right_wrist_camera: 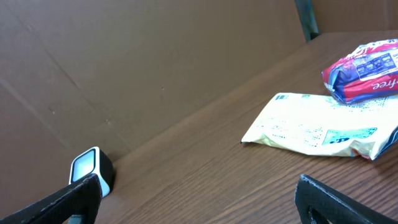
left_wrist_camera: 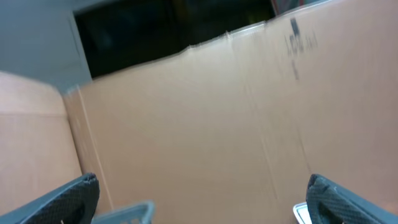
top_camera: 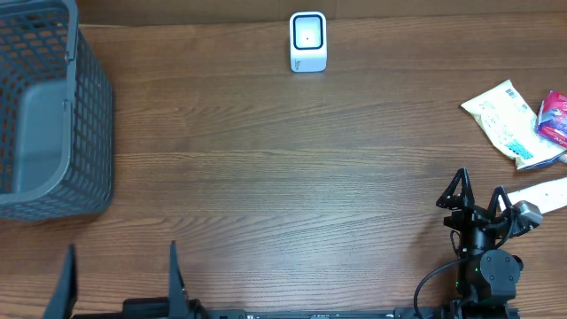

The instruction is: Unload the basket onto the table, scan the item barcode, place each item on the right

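Observation:
The white barcode scanner (top_camera: 307, 42) stands upright at the back middle of the table, its window facing forward; it also shows as the scanner (right_wrist_camera: 93, 167) by the cardboard wall. Items lie at the right edge: a pale yellow packet (top_camera: 507, 120) (right_wrist_camera: 317, 127), a red and blue packet (top_camera: 554, 115) (right_wrist_camera: 364, 65) resting partly on it, and a white flat item (top_camera: 545, 190). My right gripper (top_camera: 478, 193) (right_wrist_camera: 199, 199) is open and empty, in front of the packets and apart from them. My left gripper (top_camera: 120, 275) (left_wrist_camera: 202, 202) is open and empty at the front left.
A dark grey mesh basket (top_camera: 89, 115) stands at the left edge, and its rim (left_wrist_camera: 127, 213) shows low in the left wrist view. A brown cardboard wall (left_wrist_camera: 205, 112) closes the back of the table.

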Controlling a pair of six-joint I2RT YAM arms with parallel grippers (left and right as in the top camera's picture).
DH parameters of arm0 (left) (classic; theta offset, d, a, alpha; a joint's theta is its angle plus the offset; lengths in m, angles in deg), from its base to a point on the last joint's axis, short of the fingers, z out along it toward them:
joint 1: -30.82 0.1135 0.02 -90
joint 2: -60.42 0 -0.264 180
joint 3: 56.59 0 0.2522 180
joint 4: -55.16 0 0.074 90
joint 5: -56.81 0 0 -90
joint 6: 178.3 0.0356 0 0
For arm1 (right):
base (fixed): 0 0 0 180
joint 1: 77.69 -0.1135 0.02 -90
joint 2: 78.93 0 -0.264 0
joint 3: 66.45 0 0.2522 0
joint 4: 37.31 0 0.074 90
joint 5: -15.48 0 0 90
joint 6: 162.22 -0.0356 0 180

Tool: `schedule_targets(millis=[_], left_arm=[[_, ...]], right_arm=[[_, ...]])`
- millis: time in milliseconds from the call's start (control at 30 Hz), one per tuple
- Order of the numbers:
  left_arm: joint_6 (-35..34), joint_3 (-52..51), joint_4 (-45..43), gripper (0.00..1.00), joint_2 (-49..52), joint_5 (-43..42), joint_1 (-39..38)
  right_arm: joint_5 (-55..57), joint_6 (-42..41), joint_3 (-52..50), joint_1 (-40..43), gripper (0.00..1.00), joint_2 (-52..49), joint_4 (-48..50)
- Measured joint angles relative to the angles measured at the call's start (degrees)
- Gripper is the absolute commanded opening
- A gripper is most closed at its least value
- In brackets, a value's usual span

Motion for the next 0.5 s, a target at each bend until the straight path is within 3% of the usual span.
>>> schedule_targets(millis=[133, 267, 400, 500], left_arm=[[0.0, -2.1, 7.2, 1.0, 0.0, -1.2, 0.0], [0.4, -8.9, 5.8, 1.0, -0.1, -2.3, 0.0], [1.7, -18.8, -1.8, 1.0, -0.1, -3.7, 0.0], [2.7, -28.3, -14.1, 1.0, -0.1, -6.5, 0.0]], right_arm=[[0.0, 0.0, 0.0, 0.0, 1.0, 0.0, 0.0], [0.0, 0.0, 0.0, 0.0, 1.0, 0.0, 0.0], [0.0, 0.0, 0.0, 0.0, 1.0, 0.0, 0.0], [0.0, 0.0, 0.0, 0.0, 1.0, 0.0, 0.1]])
